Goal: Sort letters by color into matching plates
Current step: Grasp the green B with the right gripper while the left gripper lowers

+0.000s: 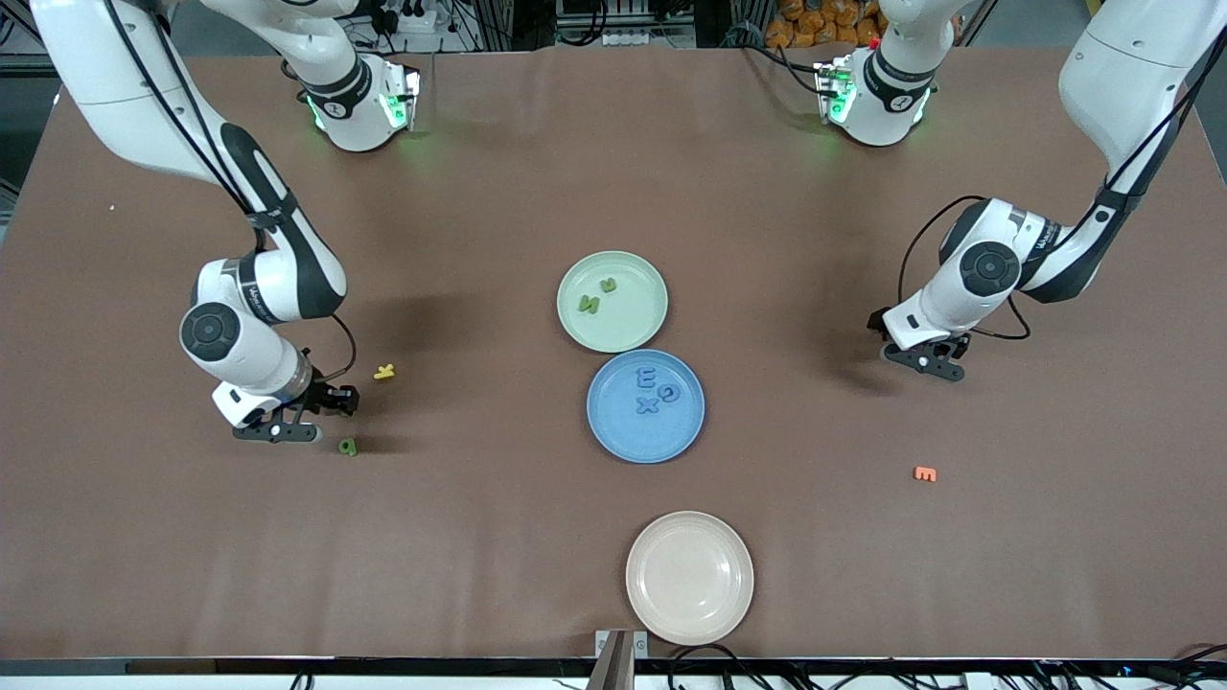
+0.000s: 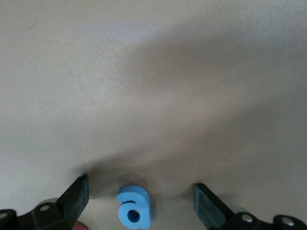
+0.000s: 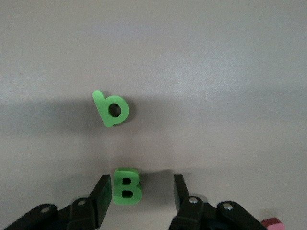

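A: Quick status. Which step are you on?

B: Pickup, both arms. Your right end effector [image 3: 139,191] is low over the surface [image 1: 479,556] at the right arm's end, fingers part-spread around a green B [image 3: 127,187]. One finger looks to touch it, the other stands off, so nothing's clamped yet. A second green letter [image 3: 111,109] lies just beside it, loose.

A: And the left?

B: Your left end effector [image 2: 141,196] is low at the left arm's end, fingers wide apart, a blue letter [image 2: 135,207] lying between them, untouched.

A: Plates?

B: Green plate [image 1: 644,326] mid-surface with two green letters [image 1: 598,294] in it. Blue plate [image 1: 613,436] touching it, nearer the front camera, with three blue letters [image 1: 655,390]. So I'd say roughly half sorted, or a bit more.

A: Next move?

B: My guess: close the right on the B squarely without nudging its neighbour, lift, carry to the green plate. Left needs to close on the blue letter, then go to the blue plate.

A: Distractors?

B: Yellow letter [image 1: 384,372], orange letter [image 1: 925,473], beige plate [image 1: 661,613]. Leave them.
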`<action>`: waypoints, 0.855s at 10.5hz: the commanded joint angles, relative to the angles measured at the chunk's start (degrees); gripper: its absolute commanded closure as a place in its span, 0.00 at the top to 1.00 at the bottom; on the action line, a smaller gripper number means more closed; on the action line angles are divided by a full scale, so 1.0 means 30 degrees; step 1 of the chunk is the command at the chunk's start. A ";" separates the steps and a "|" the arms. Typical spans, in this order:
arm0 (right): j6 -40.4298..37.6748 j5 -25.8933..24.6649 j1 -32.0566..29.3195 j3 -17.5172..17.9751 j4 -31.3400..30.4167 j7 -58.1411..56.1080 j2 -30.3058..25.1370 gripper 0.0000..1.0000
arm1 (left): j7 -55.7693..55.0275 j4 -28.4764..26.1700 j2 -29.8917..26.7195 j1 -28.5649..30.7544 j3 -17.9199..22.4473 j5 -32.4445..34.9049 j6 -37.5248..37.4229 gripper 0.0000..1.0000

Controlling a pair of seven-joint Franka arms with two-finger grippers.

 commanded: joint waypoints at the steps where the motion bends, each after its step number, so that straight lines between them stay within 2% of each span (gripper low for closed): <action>1: 0.0418 0.0262 0.0108 0.0042 -0.0242 0.0138 0.0086 0.60 | 0.0072 -0.0716 -0.0499 0.1279 -0.1080 -0.0387 0.0089 1.00; 4: 0.0798 0.0350 0.0313 0.0042 -0.0271 0.0168 0.0320 0.57 | 0.0365 -0.0805 -0.0412 0.4118 -0.3596 -0.0387 -0.0582 1.00; 6: 0.0857 0.0350 0.0343 0.0042 -0.0330 0.0139 0.0350 0.45 | 0.0395 -0.0804 -0.0382 0.4770 -0.4248 -0.0387 -0.0907 1.00; 7: 0.0858 0.0350 0.0343 0.0042 -0.0330 0.0081 0.0350 0.35 | 0.0395 -0.0833 -0.0353 0.4771 -0.4249 -0.0387 -0.0908 1.00; 8: 0.0858 0.0350 0.0343 0.0042 -0.0330 0.0022 0.0350 0.15 | 0.0395 -0.0863 -0.0353 0.4771 -0.4249 -0.0387 -0.0908 1.00; 9: 0.0858 0.0350 0.0314 0.0042 -0.0330 0.0050 0.0350 0.00 | 0.0395 -0.0863 -0.0324 0.4800 -0.4249 -0.0387 -0.0908 1.00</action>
